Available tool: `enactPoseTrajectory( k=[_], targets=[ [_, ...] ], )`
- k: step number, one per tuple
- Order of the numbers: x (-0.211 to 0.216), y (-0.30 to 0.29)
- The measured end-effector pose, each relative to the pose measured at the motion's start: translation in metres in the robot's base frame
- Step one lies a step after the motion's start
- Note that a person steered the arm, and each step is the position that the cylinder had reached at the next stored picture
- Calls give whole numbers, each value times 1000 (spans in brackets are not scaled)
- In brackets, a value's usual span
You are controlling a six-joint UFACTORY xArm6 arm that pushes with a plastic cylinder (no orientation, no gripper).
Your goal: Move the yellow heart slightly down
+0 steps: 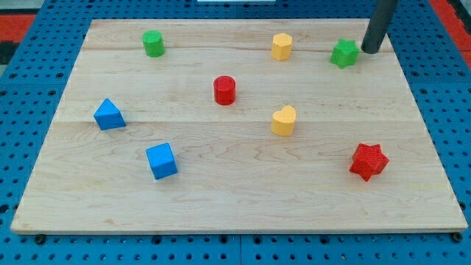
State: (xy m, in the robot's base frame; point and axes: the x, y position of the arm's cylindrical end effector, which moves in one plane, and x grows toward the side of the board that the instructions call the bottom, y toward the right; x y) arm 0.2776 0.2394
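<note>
The yellow heart (pixel 283 121) lies a little right of the board's middle. My tip (pixel 369 51) is at the view's top right, just right of the green star (pixel 344 54) and far up and to the right of the yellow heart. The rod rises out of the view's top edge.
A yellow hexagon block (pixel 281 46) sits at the top middle. A green cylinder (pixel 153 44) is at the top left, a red cylinder (pixel 224 90) left of the heart, a blue triangle (pixel 109 115) and blue cube (pixel 161 160) at the left, a red star (pixel 368 161) at the lower right. The wooden board (pixel 235 213) lies on a blue pegboard.
</note>
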Motion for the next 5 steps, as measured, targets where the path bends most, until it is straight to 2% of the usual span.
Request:
enactPoseTrajectory(
  k=[1,2,3,4,5],
  targets=[
    [5,-37],
    [40,-71],
    [54,-61],
    [100,-60],
    [108,-50]
  ],
)
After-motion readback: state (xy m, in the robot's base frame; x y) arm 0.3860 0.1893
